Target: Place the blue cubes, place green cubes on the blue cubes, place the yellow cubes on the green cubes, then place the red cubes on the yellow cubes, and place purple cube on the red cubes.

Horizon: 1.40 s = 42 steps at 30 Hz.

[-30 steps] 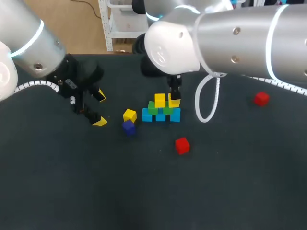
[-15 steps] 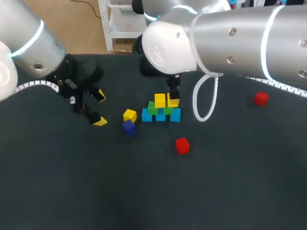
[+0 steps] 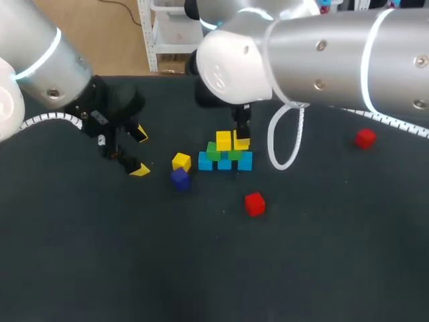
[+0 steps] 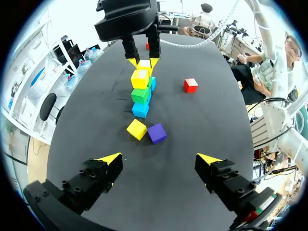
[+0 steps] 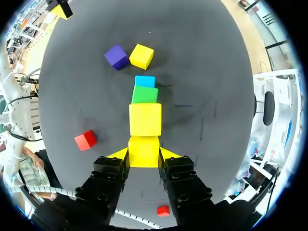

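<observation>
The right gripper (image 5: 144,153) is clamped on a yellow cube (image 5: 143,146), one finger on each side. It's holding it right at the top of the little pyramid in the middle of the table (image 3: 201,282). That cube sits just beside a second yellow cube (image 3: 223,140) in the top row. Honestly can't tell from any angle whether the gripped one is resting on the green cube (image 3: 235,153) below it or hanging a hair above. There's another green cube (image 3: 213,151) next to that one under the second yellow. The bottom row is three blue cubes (image 3: 206,162) lined up side by side on the dark tabletop.

The left gripper (image 4: 159,159) is off to the left of the build with its fingers spread wide and nothing between them, just hovering well above the table. Ahead of it, between it and the stack, are a loose yellow cube (image 4: 136,129) and the purple cube (image 4: 157,133), pretty much corner to corner.

There are two reds. One red cube (image 3: 254,204) is on the near side of the pyramid, a bit apart from it. The far red cube (image 3: 365,138) is way over on the right, well away from everything.
</observation>
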Tool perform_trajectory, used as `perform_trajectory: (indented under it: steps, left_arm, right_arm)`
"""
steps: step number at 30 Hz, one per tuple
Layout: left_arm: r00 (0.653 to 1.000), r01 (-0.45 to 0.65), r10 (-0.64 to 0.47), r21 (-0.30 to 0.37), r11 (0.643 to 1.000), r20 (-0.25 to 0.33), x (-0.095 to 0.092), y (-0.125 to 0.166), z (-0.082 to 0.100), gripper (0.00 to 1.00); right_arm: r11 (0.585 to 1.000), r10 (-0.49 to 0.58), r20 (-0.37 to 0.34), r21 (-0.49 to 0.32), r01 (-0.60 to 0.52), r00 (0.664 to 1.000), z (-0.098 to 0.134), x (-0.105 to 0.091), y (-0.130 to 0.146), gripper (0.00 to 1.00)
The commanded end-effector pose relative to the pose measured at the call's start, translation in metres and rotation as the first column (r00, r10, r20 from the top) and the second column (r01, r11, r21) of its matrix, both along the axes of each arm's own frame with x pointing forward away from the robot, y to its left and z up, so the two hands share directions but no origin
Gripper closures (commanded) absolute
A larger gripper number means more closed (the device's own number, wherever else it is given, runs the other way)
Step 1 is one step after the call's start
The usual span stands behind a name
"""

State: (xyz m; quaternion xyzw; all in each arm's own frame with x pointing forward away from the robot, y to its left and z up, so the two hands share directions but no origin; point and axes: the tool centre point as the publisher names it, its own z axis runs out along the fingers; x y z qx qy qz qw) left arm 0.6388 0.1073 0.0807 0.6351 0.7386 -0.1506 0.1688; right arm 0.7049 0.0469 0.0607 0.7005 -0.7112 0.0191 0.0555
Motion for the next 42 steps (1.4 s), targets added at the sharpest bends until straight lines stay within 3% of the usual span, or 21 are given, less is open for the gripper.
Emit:
perform_trajectory:
  steps: [1, 42]
  left_arm:
    - [1.000, 0.001, -0.001, -0.002, 1.000, 0.001, 0.0003, 0.0008, -0.0003, 0.00]
    - [1.000, 0.001, -0.001, -0.002, 1.000, 0.001, 0.0003, 0.0008, -0.0003, 0.00]
  right_arm:
    - [1.000, -0.001, 0.000, -0.003, 0.001, 1.000, -0.0007, 0.0009, 0.0012, 1.00]
    - [1.000, -0.012, 0.003, 0.018, 0.012, 1.000, -0.0012, 0.0013, 0.0036, 1.00]
